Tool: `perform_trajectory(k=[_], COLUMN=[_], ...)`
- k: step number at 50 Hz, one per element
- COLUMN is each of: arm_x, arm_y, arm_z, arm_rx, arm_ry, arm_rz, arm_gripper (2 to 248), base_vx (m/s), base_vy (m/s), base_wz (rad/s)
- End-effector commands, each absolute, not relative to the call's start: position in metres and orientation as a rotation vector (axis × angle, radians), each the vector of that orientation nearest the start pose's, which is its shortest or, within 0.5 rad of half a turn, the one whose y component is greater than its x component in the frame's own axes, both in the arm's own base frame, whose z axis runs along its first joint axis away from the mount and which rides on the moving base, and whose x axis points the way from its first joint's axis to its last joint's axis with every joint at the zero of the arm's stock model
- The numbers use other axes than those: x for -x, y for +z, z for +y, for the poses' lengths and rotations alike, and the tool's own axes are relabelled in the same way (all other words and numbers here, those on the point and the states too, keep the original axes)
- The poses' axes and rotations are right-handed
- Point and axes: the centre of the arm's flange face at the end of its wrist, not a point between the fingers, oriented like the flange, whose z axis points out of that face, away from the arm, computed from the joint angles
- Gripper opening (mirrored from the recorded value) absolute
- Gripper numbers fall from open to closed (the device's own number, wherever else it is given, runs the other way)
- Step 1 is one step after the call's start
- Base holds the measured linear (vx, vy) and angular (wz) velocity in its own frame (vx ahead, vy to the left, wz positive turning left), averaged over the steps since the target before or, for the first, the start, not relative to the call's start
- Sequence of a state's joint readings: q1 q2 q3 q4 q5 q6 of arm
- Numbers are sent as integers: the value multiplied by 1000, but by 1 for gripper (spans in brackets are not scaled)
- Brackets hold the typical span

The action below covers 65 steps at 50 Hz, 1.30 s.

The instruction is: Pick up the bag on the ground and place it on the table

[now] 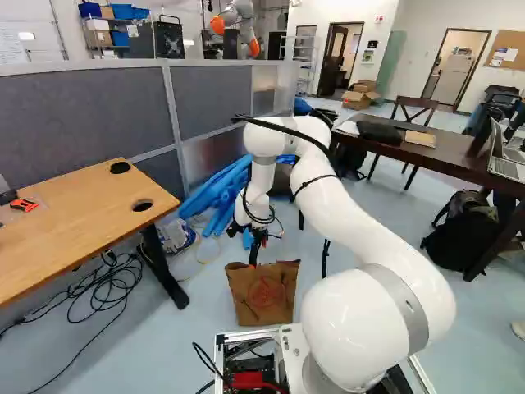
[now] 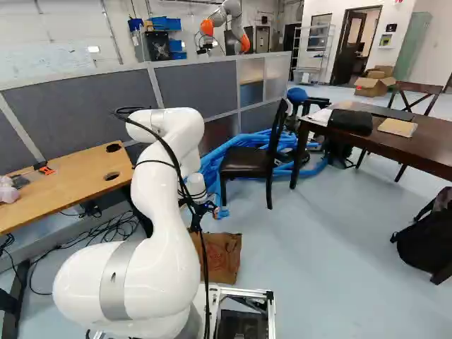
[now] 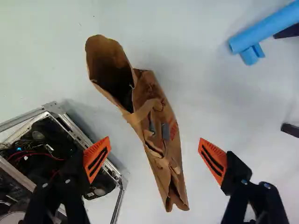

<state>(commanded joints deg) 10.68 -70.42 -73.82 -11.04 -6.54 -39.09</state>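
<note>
On the pale blue floor [image 1: 392, 230], an upright brown paper bag [image 1: 264, 297] is overhung by the black two-fingered gripper [image 1: 254, 254], spread wide open.

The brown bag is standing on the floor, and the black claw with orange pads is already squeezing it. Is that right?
Not quite: the brown bag does stand on the floor, but the wrist view shows the black gripper open, its orange pads well apart, neither touching the bag.

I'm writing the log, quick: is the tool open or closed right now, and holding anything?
Tool: open, holding nothing; the brown bag is on the floor, ungripped.
</note>
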Motion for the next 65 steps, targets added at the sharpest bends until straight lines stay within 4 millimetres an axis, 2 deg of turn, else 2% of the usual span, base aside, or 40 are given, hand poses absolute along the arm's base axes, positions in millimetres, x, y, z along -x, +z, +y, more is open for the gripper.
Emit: perform_trajectory(k=[34,65], arm_x=[-534,-535], arm_y=[-63,-111], arm_z=[116,119], arm_rx=[2679,2389], arm_ry=[105,117], arm_rz=[-1638,-2015], arm_gripper=[247,247], base_vx=[0,0], base_vy=[0,0], base_wz=[0,0])
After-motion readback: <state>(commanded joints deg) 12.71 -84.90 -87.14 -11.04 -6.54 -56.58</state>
